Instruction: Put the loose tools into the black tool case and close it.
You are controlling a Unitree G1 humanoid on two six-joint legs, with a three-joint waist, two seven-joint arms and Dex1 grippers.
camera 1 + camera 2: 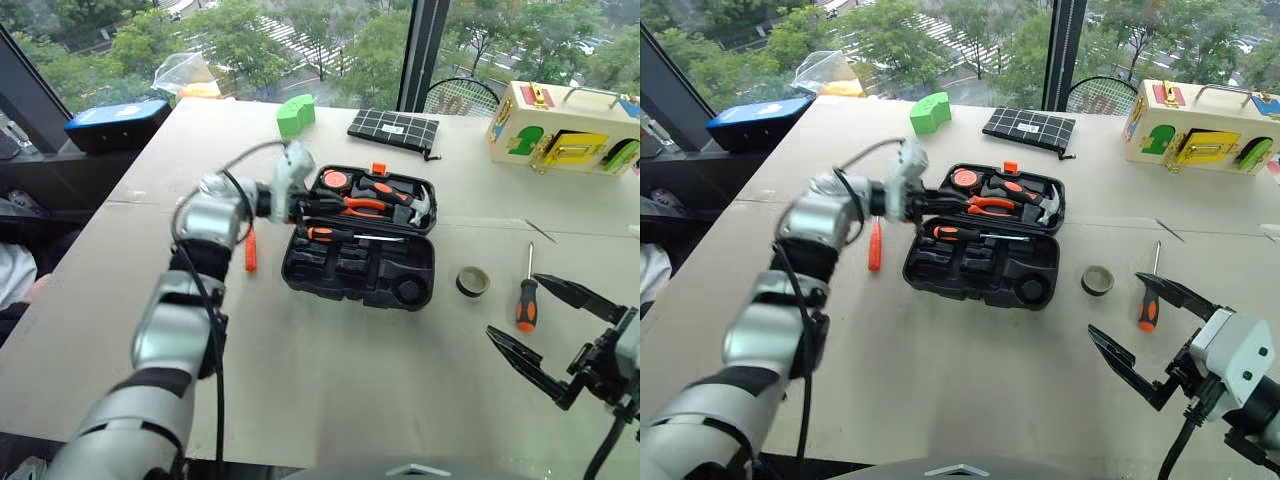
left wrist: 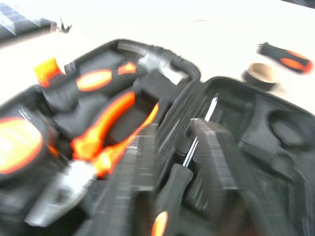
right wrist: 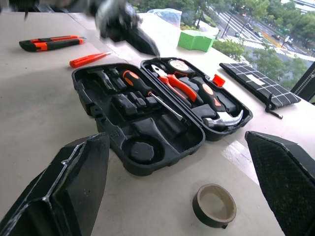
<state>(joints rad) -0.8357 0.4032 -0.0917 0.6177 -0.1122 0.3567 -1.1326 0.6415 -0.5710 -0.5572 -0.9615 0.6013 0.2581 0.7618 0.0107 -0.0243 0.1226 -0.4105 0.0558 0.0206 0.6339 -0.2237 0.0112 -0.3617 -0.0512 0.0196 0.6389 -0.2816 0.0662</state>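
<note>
Black tool case [image 1: 360, 245] is seen open at frame centre, one screwdriver [image 1: 345, 235] slotted inside. Left gripper [image 1: 300, 205], fingers partly open and empty, is poised at its left edge. Right gripper [image 1: 545, 325] is spread wide at lower right, near a tape roll [image 1: 472, 281] and another screwdriver [image 1: 526, 295].

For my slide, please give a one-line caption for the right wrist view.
Open end effector faces the open black tool case, one screwdriver already inside, tape roll still on the table.

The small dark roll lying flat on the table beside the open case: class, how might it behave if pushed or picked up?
The roll is a hollow ring, so probably light. Lying flat, it should slide rather than roll when pushed. Tipped on edge, it could roll off across the table.
</note>
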